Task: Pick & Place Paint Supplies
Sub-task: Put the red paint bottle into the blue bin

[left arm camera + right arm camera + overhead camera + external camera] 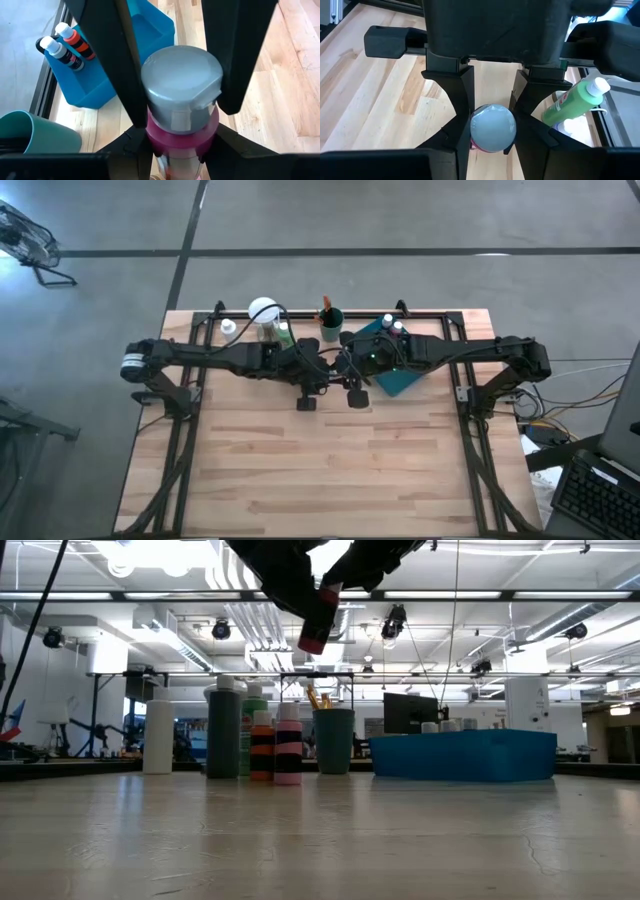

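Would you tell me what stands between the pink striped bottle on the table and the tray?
The cup stands between the pink bottle and the tray; the low view shows it plainly.

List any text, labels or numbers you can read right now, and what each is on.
No text can be read in any view.
green bottle: label print is too blurred to read.
maroon bottle: no lettering shows.
pink-and-black bottle: label is too small to read.
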Robot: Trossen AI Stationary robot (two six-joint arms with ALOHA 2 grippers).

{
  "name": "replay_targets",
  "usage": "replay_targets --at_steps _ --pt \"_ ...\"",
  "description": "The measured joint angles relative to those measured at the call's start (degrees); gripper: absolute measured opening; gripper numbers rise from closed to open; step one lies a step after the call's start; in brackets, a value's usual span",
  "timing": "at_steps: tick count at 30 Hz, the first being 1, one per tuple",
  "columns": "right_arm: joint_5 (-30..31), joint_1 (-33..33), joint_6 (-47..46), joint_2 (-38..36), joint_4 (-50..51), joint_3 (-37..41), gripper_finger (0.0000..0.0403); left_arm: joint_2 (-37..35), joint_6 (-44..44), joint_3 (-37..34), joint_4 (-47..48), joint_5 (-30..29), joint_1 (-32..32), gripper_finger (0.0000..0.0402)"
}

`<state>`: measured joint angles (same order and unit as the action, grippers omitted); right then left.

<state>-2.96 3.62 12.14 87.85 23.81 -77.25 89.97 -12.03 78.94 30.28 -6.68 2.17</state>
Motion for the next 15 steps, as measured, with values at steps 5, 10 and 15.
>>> replay_targets --at_steps 5,10,15 --pt "0.1 0.0 0.0 -0.2 0.2 0.0 0.0116 0.0 0.0 0.0 0.3 0.0 0.0 0.0142" --pt "0.1 0.0 0.0 -0.3 1.0 0.0 0.0116 0.0 0.0 0.0 0.6 0.2 0.0 0.0154" --pt "0.1 0.0 -0.1 -0.6 1.7 0.0 0.0116 0.0 0.0 0.0 1.8 0.1 0.0 0.0217"
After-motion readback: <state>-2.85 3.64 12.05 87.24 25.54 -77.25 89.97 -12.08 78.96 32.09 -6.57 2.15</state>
